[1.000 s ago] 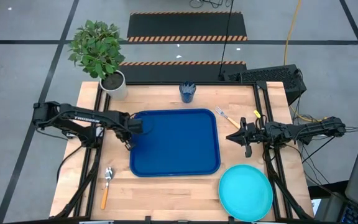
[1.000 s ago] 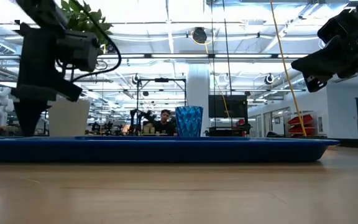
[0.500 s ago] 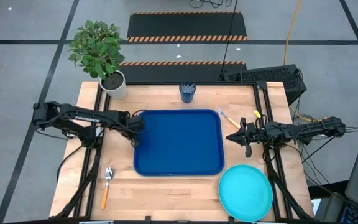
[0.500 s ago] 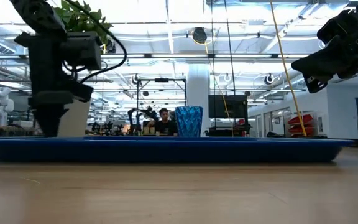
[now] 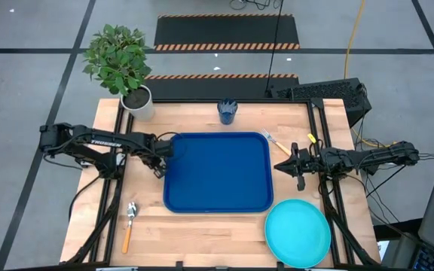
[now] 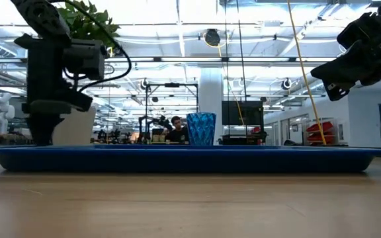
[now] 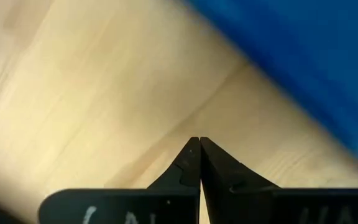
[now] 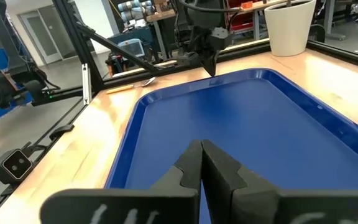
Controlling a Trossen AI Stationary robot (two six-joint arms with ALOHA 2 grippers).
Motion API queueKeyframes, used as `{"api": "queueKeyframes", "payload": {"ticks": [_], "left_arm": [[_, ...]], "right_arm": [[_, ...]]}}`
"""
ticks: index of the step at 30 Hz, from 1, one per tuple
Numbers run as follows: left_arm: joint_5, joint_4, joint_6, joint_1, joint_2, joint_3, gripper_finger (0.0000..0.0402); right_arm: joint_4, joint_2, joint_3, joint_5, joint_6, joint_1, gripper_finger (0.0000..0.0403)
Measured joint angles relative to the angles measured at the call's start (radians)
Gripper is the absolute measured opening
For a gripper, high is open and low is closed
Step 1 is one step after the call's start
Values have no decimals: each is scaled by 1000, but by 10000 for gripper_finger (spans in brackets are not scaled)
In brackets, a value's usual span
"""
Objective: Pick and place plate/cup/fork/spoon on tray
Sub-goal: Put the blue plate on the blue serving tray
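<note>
The dark blue tray lies flat in the middle of the table. My left gripper is shut and points down just outside the tray's left rim. In the left wrist view a strip of bare wood shows between its fingertips and that rim. My right gripper is shut and hangs level above the table, right of the tray. The turquoise plate lies at the near right. The blue cup stands behind the tray. The fork lies by the tray's far right corner, and the spoon lies at the near left.
A potted plant in a white pot stands at the far left corner. A black device sits beyond the far right corner. Bare wood lies in front of the tray. A person shows far off in the room behind.
The tray has slid a short way along the table toward the right edge, staying flat. My left gripper, shut, went right with the tray's left rim and then drew back a little to the left.
</note>
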Motion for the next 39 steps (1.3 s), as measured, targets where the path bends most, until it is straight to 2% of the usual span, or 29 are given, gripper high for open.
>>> {"api": "queueKeyframes", "payload": {"ticks": [5,10,13,17,20,23,30,35,39], "left_arm": [[-53,-24,-24,-36,-46,41,1],[-194,-6,-22,-82,-161,96,6],[-266,121,16,-121,-264,95,18],[-274,354,84,-159,-372,68,34],[-265,532,144,-187,-402,35,50],[-257,657,214,-206,-395,5,69],[-266,1051,383,-228,-355,-103,108],[-233,1268,432,-242,-351,-186,113],[-231,1318,433,-241,-351,-218,113]], "right_arm": [[19,0,0,0,18,0,0],[47,6,28,0,-77,-2,0],[45,12,45,0,-114,-2,0],[66,19,55,2,-128,-2,0],[74,34,64,0,-132,-2,1],[25,76,145,1,-163,-2,11],[-162,325,458,0,-267,-2,48],[-554,606,717,-52,-236,0,62],[-826,802,879,-101,-221,14,63]]}}
